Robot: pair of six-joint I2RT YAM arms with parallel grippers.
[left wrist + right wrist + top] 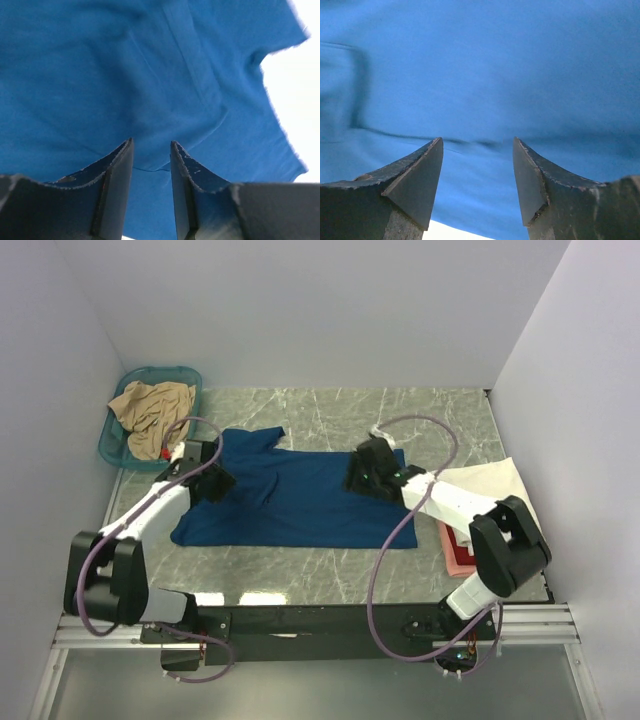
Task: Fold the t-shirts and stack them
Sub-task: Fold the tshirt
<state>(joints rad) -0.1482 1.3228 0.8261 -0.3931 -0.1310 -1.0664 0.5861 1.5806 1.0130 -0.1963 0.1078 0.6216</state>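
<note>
Dark blue t-shirt (300, 505) lies spread on the bench (330, 410). Left end effector (151, 141), narrowly parted, and right end effector (477, 140), wider, hover over it; next, probably pinching edges to fold.

**A:** that spread-out t-shirt (300, 502) is solid deep blue, right?

**B:** yep. crumpled shirt (150, 407) is tan, basket (160, 371) teal, right-hand shirt (490, 485) cream, pinkish-red one (457, 553) under it. table (330, 410) is grey-green marble, pale veins.

flat dark blue t-shirt (300, 505), crumpled tan t-shirt (150, 410)
</note>
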